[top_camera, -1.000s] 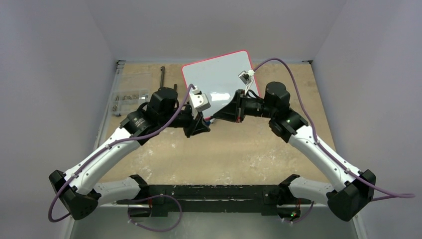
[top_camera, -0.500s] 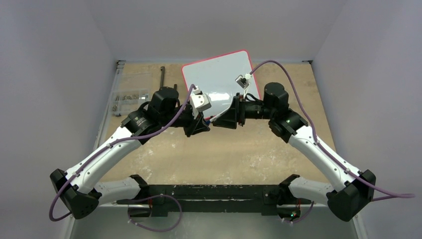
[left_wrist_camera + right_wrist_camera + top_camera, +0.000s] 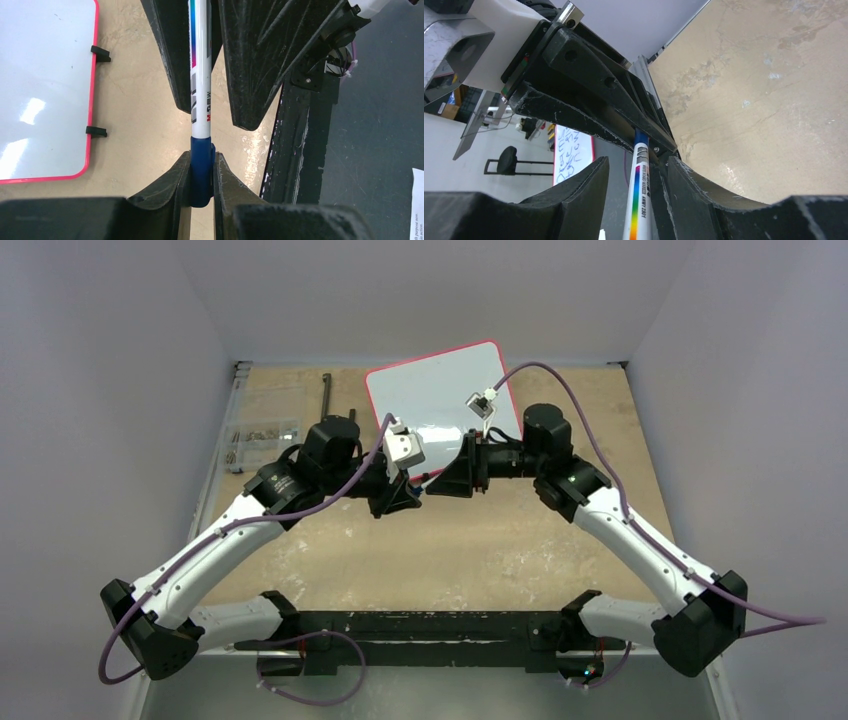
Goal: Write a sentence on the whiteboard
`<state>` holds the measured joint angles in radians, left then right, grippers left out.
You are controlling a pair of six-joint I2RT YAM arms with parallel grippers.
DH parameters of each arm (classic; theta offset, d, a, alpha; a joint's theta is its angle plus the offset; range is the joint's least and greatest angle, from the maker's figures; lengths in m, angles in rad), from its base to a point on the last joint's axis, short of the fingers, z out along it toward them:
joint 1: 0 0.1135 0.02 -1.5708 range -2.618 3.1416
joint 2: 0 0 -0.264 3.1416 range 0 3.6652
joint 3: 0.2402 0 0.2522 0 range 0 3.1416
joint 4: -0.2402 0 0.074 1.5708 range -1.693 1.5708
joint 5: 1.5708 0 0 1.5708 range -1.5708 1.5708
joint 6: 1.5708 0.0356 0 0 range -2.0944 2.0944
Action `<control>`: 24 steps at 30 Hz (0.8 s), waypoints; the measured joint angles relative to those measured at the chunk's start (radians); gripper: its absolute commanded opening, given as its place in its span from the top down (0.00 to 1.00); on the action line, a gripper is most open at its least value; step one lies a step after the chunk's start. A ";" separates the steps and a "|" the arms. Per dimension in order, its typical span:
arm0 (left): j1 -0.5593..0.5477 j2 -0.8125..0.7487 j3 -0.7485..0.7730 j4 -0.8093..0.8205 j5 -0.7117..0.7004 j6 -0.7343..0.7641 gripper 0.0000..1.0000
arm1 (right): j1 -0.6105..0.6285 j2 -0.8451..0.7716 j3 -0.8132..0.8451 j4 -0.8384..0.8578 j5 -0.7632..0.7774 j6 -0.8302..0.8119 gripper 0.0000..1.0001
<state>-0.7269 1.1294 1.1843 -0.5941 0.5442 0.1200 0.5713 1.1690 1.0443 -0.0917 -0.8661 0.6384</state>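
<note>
On the left, the left claw (image 3: 202, 167) is clamped on the blue cap (image 3: 201, 150) of a whiteboard marker (image 3: 200, 75) and holds it level above the desk (image 3: 480, 550), with the white barrel pointing towards the other arm. Behind the meeting point, at the far middle of the desk, the whiteboard (image 3: 440, 390) lies tilted in its red frame. Its surface is blank in both the overhead and left wrist views, so no sentence has been written yet. To the right, the right claw (image 3: 638, 170) has changed most. A second ago it was already beside the marker with its jaws nearly closed; now it has opened them, and its fingers straddle the rainbow-striped barrel just beyond the cap. The right wrist view shows a gap between one finger and the barrel, so the jaws stand apart around the marker and are not yet clamped on it. This looks like the set-up for uncapping, with one claw on the cap and the other about to take the barrel. The right claw probably needs a firm, centred hold before any pull, or the smooth barrel may slip and the cap stay on.
</note>
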 measured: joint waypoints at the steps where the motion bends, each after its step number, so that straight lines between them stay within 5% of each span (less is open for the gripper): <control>1: 0.000 0.000 0.000 0.000 0.005 0.005 1.00 | 0.000 0.003 0.000 0.002 -0.003 0.002 0.57; 24: 0.000 0.050 0.015 -0.032 0.006 0.022 1.00 | -0.001 0.035 0.000 0.003 -0.019 0.010 0.67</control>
<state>-0.7265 1.1790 1.1992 -0.6266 0.5503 0.1421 0.5701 1.2045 1.0447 -0.0883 -0.8856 0.6479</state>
